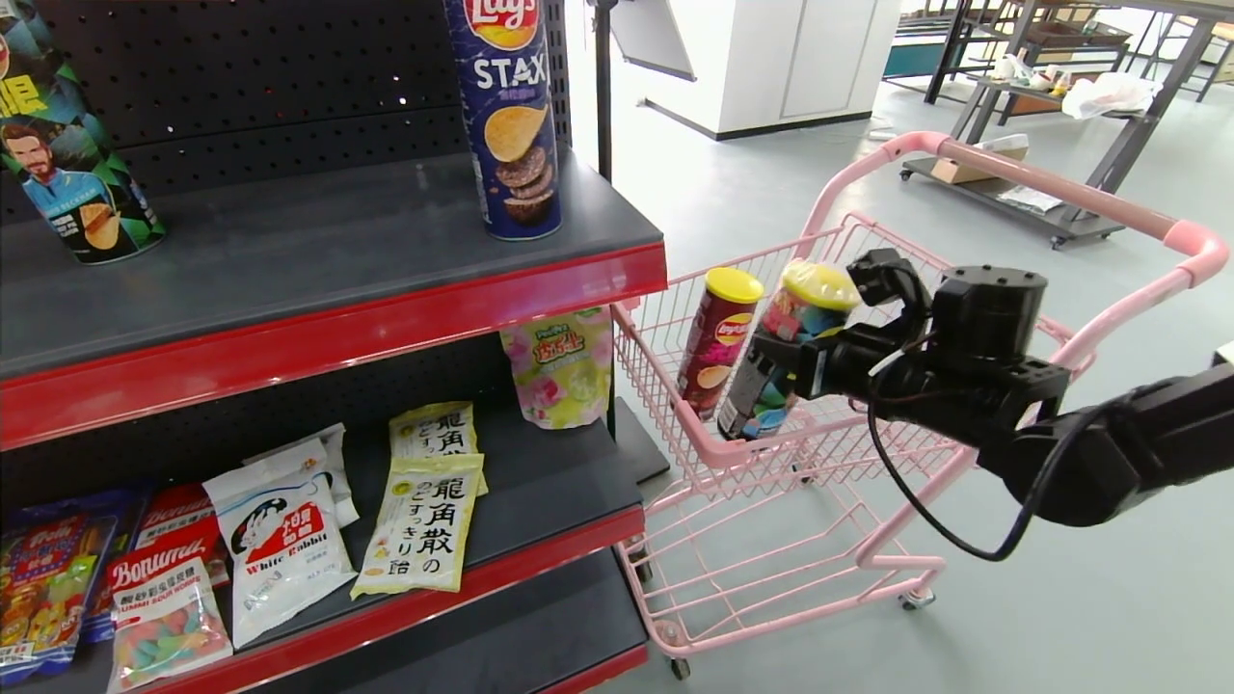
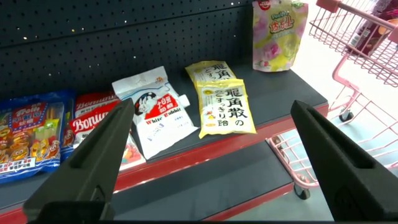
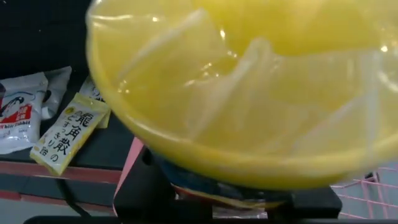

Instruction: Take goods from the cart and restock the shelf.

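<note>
The yellow lid [image 3: 236, 93] caps a can [image 1: 747, 410] tilted in the cart [image 1: 1060, 183], right gripper [image 1: 792, 366] jaws seemingly closed mid-body; light, stiff, slick, dentable, it suits a gentle mid-wall hold; left gripper [image 2: 212, 109] gapes empty.

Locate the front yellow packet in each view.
Head view: front yellow packet at the middle shelf's red lip, right of the white bag.
Left wrist view: packet beside that bag.
Right wrist view: packet past the yellow-lidded can, beside the bag.
Shared landmark: the white bag.
</note>
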`<state>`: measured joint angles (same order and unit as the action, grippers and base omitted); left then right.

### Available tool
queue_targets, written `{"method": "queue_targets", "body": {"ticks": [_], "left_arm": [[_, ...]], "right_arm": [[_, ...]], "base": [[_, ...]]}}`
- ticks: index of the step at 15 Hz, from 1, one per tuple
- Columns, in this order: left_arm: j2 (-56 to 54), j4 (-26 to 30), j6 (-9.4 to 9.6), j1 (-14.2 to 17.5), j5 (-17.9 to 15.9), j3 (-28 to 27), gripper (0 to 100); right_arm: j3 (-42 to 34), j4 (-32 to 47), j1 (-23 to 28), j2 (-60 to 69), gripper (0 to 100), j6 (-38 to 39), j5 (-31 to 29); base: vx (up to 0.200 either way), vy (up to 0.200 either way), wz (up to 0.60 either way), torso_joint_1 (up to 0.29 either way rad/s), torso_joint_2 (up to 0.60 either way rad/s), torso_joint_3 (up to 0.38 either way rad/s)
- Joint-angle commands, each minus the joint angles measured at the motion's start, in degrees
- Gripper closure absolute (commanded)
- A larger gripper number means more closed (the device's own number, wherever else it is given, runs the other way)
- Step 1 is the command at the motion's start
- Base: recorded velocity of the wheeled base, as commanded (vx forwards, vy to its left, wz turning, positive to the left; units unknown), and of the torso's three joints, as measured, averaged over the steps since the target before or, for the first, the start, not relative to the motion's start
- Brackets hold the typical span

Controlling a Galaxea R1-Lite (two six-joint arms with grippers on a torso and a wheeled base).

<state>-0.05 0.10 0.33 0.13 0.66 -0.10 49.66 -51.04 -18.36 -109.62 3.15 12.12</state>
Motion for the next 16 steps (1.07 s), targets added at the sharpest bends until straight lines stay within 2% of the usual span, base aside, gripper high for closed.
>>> {"method": "queue_targets", "body": {"ticks": [1, 3, 4, 5, 6, 7, 8, 10, 12, 16], "left_arm": [[0.05, -0.01, 0.02, -0.05, 0.04, 0.01, 0], [0.05, -0.01, 0.02, 0.04, 0.04, 0.01, 0], [0.05, -0.01, 0.02, 0.04, 0.04, 0.01, 0], [0.05, -0.01, -0.07, 0.04, 0.04, 0.01, 0], [0.05, -0.01, -0.07, -0.05, 0.04, 0.01, 0], [0.05, -0.01, -0.07, -0.05, 0.04, 0.01, 0], [0.05, -0.01, -0.07, 0.04, 0.04, 0.01, 0], [0.05, -0.01, 0.02, 0.04, 0.04, 0.01, 0], [0.05, -0.01, 0.02, 0.04, 0.04, 0.01, 0], [0.05, -0.01, 0.02, 0.04, 0.04, 0.01, 0]], "right_arm": [[3.51, 6.13, 2.71, 11.71, 100, -1.48, 0.01], [7.55, 15.36, 3.51, 19.88, 100, -1.48, -0.25], [7.55, 15.36, 3.51, 19.88, 100, -1.48, -0.25], [6.85, 27.49, 2.80, 31.57, 100, -1.56, -5.70], [2.72, 34.96, 2.28, 38.25, 100, -1.65, -11.15], [0.87, 38.39, 2.19, 41.24, 100, -1.83, -13.26], [-5.37, 49.02, 2.19, 51.17, 100, -1.91, -13.70], [-12.75, 57.99, 2.54, 62.95, 100, -2.00, -13.08], [-16.18, 60.80, 4.03, 68.75, 100, -2.35, -13.88], [-18.02, 61.24, 6.41, 69.89, 100, -5.87, -15.72]], "base": [[0.000, 0.000, 0.00, 0.000, 0.00, 0.000], [0.000, 0.000, 0.00, 0.000, 0.00, 0.000], [0.000, 0.000, 0.00, 0.000, 0.00, 0.000], [0.000, 0.000, 0.00, 0.000, 0.00, 0.000], [0.000, 0.000, 0.00, 0.000, 0.00, 0.000], [0.000, 0.000, 0.00, 0.000, 0.00, 0.000], [0.000, 0.000, 0.00, 0.000, 0.00, 0.000], [0.000, 0.000, 0.00, 0.000, 0.00, 0.000], [0.000, 0.000, 0.00, 0.000, 0.00, 0.000], [0.000, 0.000, 0.00, 0.000, 0.00, 0.000]]}}
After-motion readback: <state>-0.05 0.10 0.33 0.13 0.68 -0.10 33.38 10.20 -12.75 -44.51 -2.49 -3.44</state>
